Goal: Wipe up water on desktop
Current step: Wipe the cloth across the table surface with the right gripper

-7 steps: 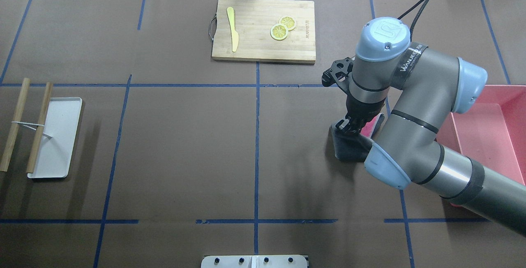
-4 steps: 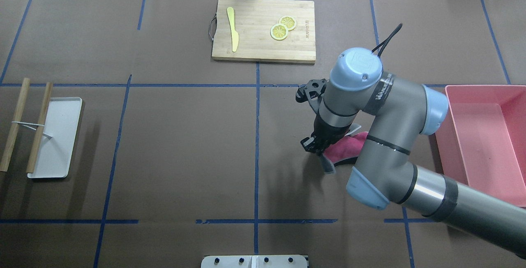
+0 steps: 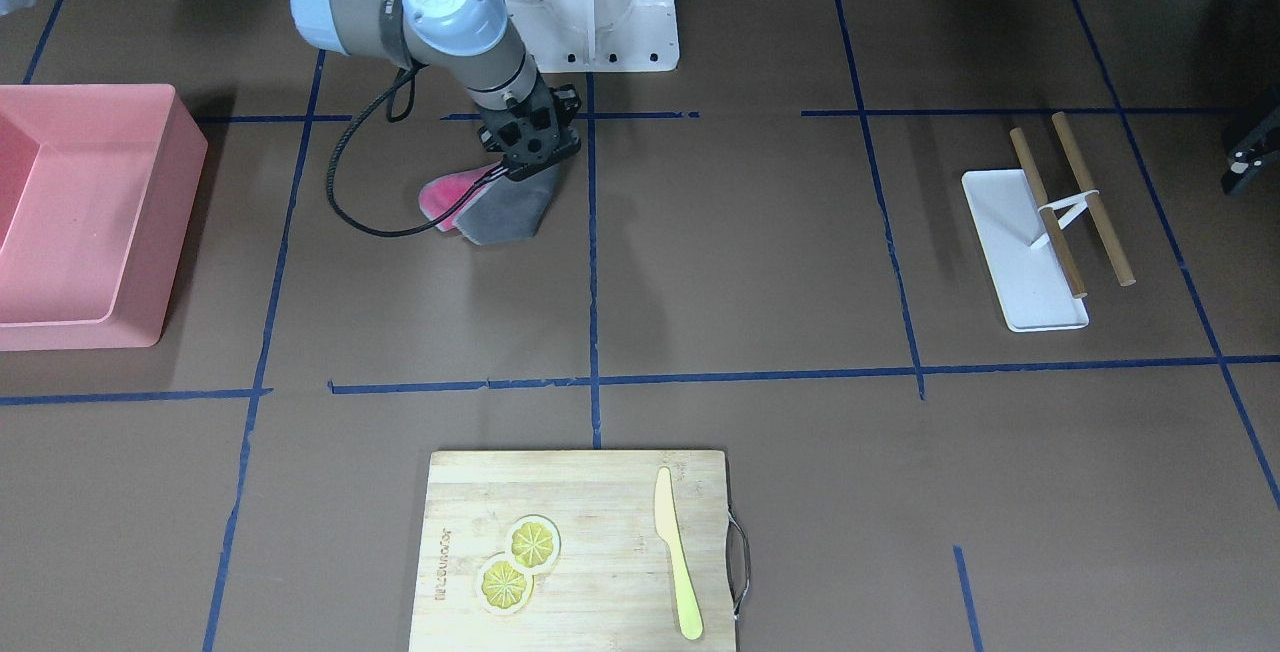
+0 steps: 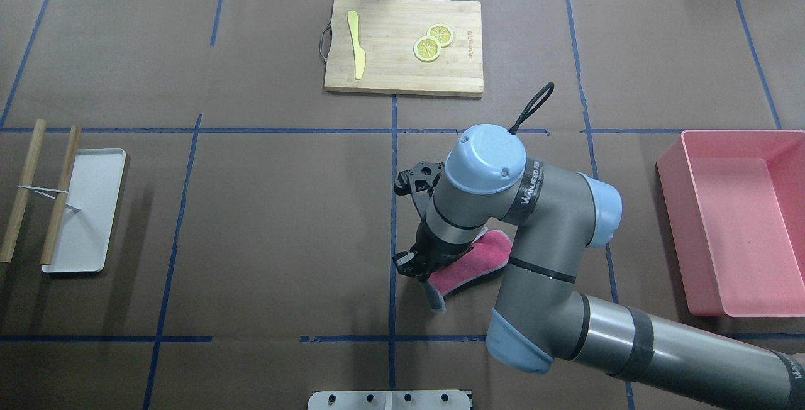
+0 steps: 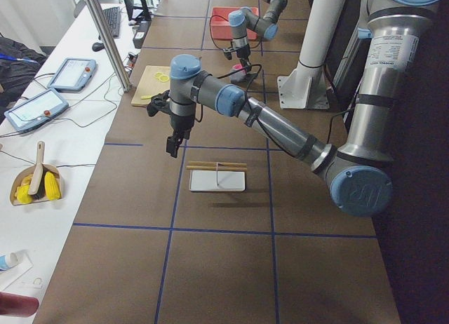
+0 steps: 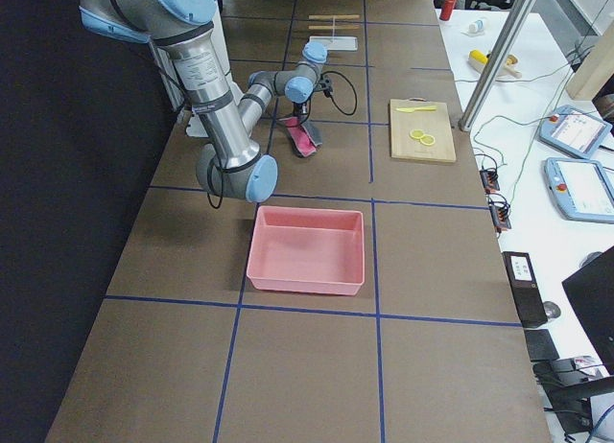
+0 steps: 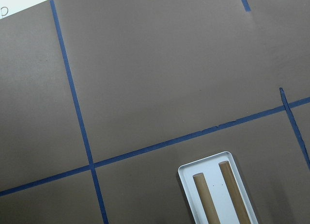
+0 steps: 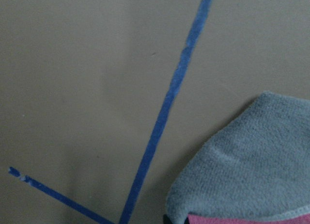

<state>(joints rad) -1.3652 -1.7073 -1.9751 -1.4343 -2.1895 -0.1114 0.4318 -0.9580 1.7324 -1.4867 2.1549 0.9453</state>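
Note:
The desktop [image 4: 283,221] is a brown tabletop with a grid of blue tape lines; I see no water on it. My right gripper [image 4: 415,265] is shut on a cloth [image 4: 481,256], pink on one side and grey on the other, and holds it up above the desktop just right of the centre tape line. The cloth also shows in the front view [image 3: 500,212] and in the right wrist view [image 8: 252,170]. My left gripper [image 5: 172,145] hangs above the table near the white tray; I cannot tell whether it is open or shut.
A bamboo cutting board [image 4: 402,45] with a yellow knife [image 4: 356,45] and lemon slices [image 4: 433,42] lies at the far middle. A pink bin [image 4: 736,215] stands at the right. A white tray [image 4: 85,209] with two wooden sticks [image 4: 60,196] lies at the left.
My right arm has moved left and toward the near edge, dragging the cloth from beside the pink bin to the centre tape line. The bin is uncovered now.

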